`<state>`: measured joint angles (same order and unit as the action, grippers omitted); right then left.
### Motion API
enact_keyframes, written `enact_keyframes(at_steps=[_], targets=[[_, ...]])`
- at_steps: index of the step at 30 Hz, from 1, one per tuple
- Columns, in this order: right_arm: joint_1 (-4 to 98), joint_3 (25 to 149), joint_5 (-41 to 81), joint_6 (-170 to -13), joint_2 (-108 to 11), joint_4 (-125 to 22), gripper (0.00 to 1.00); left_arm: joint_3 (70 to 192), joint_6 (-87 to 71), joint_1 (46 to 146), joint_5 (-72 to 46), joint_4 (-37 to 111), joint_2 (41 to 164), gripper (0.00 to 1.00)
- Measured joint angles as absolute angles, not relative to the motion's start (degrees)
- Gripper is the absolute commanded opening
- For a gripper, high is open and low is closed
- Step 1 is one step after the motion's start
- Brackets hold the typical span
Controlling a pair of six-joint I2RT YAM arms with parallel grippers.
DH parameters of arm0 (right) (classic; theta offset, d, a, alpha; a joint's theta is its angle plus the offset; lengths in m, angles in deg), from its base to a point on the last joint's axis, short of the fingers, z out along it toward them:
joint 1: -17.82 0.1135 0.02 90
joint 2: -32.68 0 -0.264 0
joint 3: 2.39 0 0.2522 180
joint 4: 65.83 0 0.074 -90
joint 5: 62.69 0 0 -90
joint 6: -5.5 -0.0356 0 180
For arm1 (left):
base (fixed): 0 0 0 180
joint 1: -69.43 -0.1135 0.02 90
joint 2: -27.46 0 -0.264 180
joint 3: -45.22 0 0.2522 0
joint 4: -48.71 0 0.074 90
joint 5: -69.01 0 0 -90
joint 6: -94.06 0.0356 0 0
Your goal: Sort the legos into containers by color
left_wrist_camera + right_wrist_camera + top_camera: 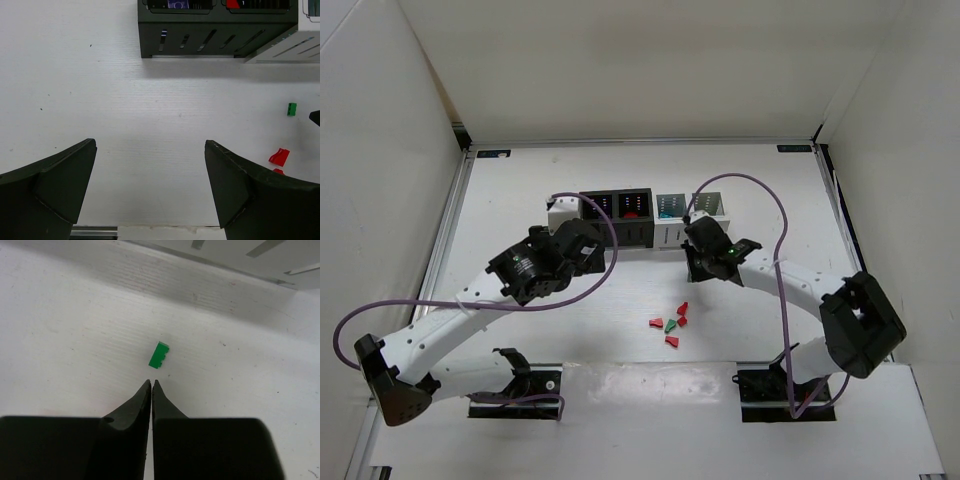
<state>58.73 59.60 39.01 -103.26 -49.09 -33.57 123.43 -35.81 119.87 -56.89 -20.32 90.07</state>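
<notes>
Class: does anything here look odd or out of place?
The right gripper is shut on nothing, while a green lego lies loose just beyond its tips, not touching them. Possibly a missed grasp.

1. The white flat surface [125, 110] looks matt, with a fine ribbed grain and scattered dark specks.
2. The two black slotted plastic bins [215, 37] are smooth with a dull sheen. The white slotted plastic bin [295, 50] beside them has a similar finish.
3. The small green plastic brick [159, 355] is smooth and faintly glossy, as is the small red plastic brick [278, 156].
4. The black right end effector [151, 385] has matt, slightly grainy plastic fingers. The black left end effector [150, 145] looks equally matt.
5. The purple cable [745, 177] has a smooth, rubbery-looking sheath.
6. The grey edge strip [95, 231] looks like brushed metal.
</notes>
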Motion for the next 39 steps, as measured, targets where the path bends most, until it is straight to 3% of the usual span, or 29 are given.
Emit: enact_keyframes(at_steps=[3,8,23,33,39], targets=[[58.7,60.4,38.7,-103.2,-50.5,-33.0,0.23,123.2,-35.8,119.9,-57.0,-20.4,89.9,1.0],[59.6,62.2,39.3,-103.4,-55.9,-32.7,0.32,123.1,-35.8,119.9,-57.3,-20.3,89.9,1.0],[60.3,63.6,42.1,-104.5,-61.4,-33.2,0.36,123.1,-35.8,119.9,-58.0,-20.4,89.5,1.0],[60.5,64.1,43.5,-105.1,-62.3,-35.4,0.07,123.1,-35.9,119.9,-58.2,-20.9,88.8,1.0],[62.9,64.1,47.3,-105.1,-62.3,-34.9,0.03,123.1,-36.0,119.9,-58.4,-21.5,88.7,1.0]])
